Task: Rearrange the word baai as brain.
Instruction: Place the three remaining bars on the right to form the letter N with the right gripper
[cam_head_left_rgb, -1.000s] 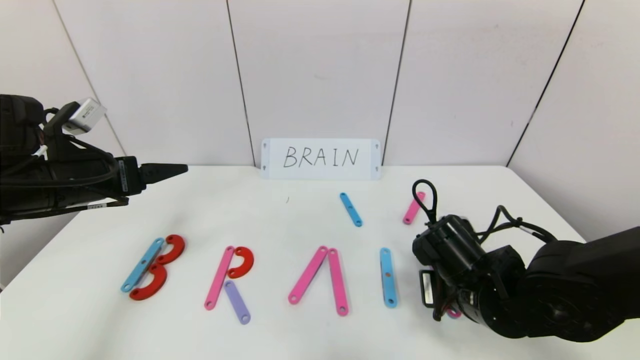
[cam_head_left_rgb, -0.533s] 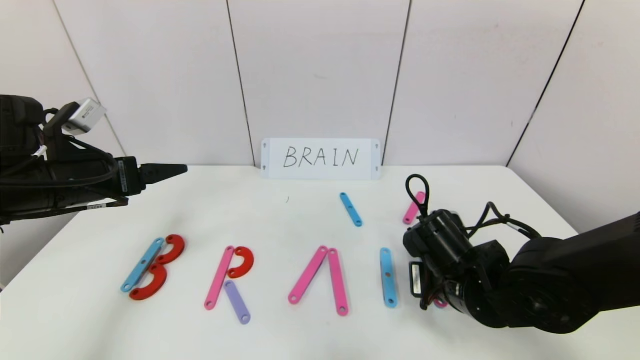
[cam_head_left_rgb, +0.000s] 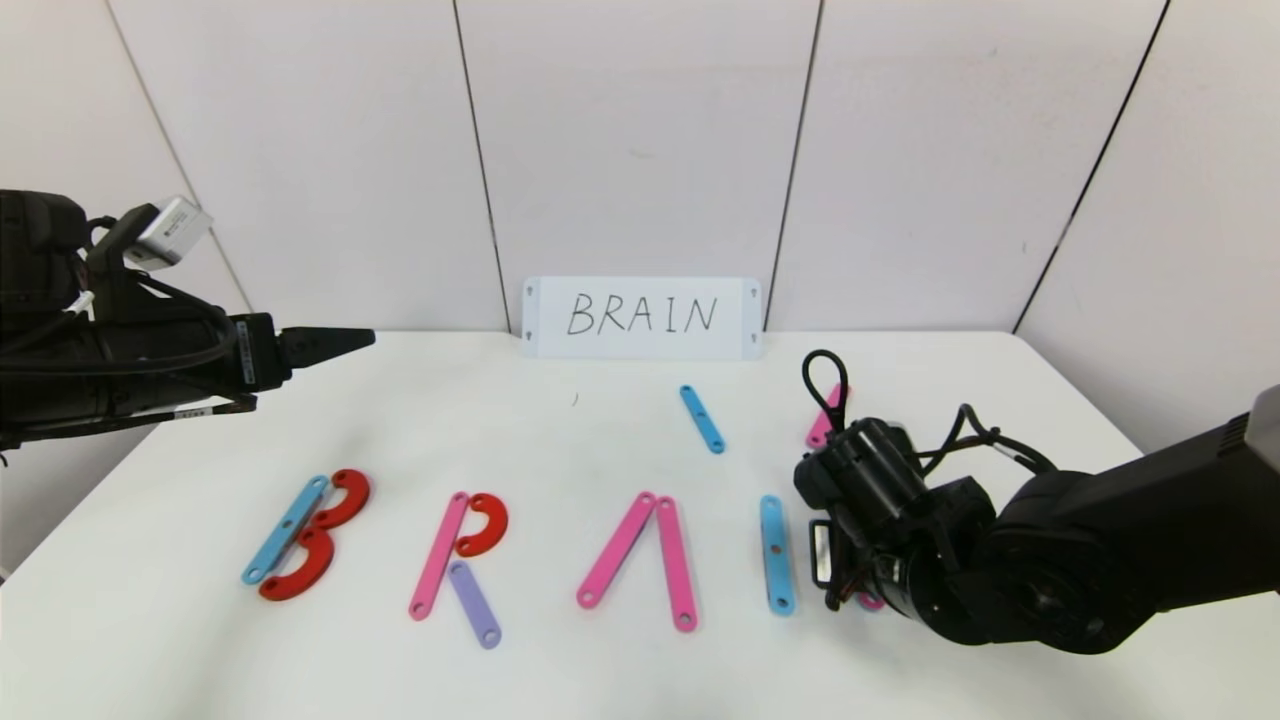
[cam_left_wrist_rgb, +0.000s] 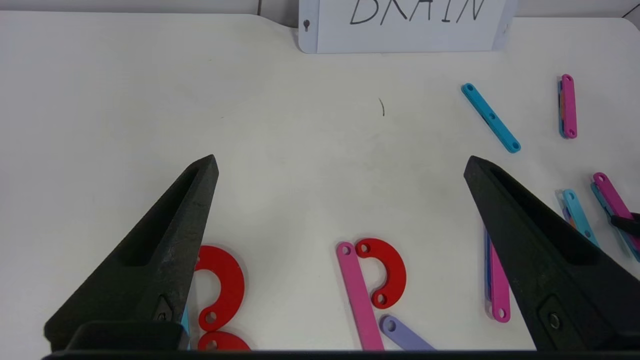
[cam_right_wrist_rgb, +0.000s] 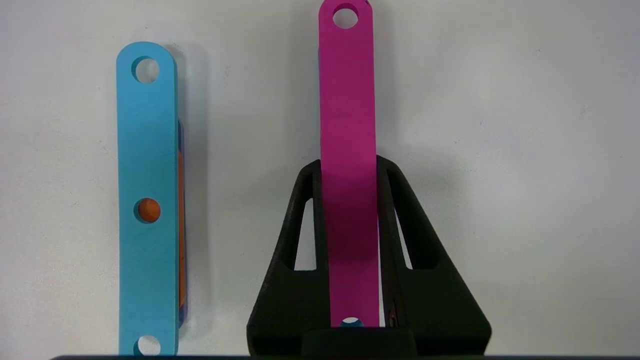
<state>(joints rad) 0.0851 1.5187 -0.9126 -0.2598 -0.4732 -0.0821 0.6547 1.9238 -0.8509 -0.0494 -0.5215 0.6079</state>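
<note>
The right gripper is low over the white bench, its fingers closed on a pink strip just beside the blue I strip of the word; the strip probably touches the bench. The left gripper hangs above the bench's left side, fingers wide, holding nothing.

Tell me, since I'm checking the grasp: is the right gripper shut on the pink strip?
Shut: the right gripper has its fingers against both edges of the pink strip.
</note>
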